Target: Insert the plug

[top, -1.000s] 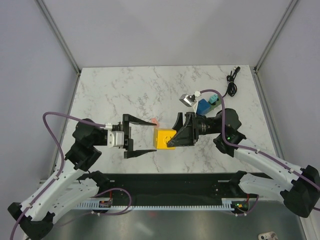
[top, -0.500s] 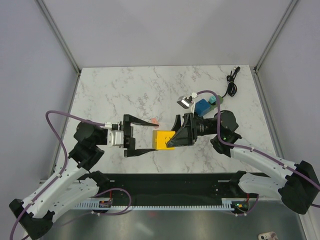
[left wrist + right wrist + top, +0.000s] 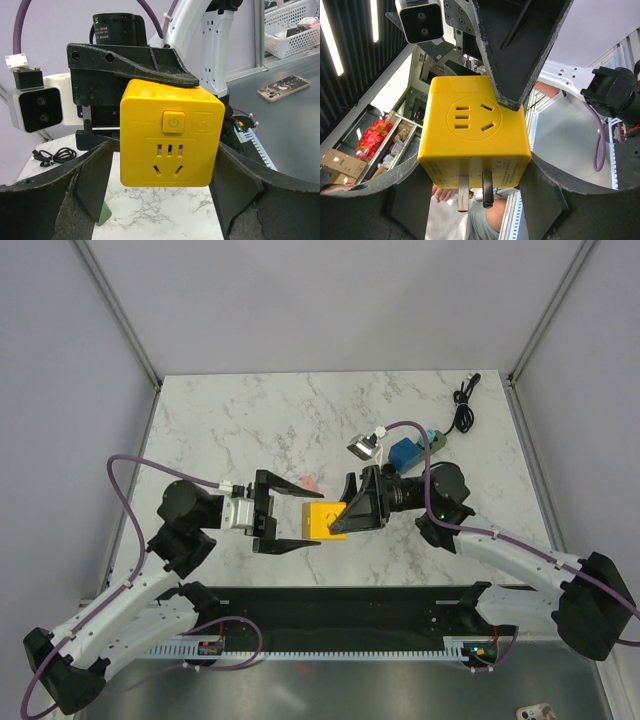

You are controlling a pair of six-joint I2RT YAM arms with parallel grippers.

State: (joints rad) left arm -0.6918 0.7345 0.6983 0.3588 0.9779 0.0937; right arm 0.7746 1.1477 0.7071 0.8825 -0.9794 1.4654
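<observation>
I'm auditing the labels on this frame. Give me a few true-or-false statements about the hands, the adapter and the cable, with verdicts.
1. The right hand grips the yellow adapter. True.
2. The left hand is clamped on the adapter. False: its fingers stand open on either side of it.
3. A black cable lies at the far right corner of the table. True.
4. The adapter's prongs are pushed into a socket. False: both are bare.

On the marble table [image 3: 250,420] lie a black cable [image 3: 463,410], a blue block [image 3: 406,453] and a pink piece [image 3: 309,483].
</observation>
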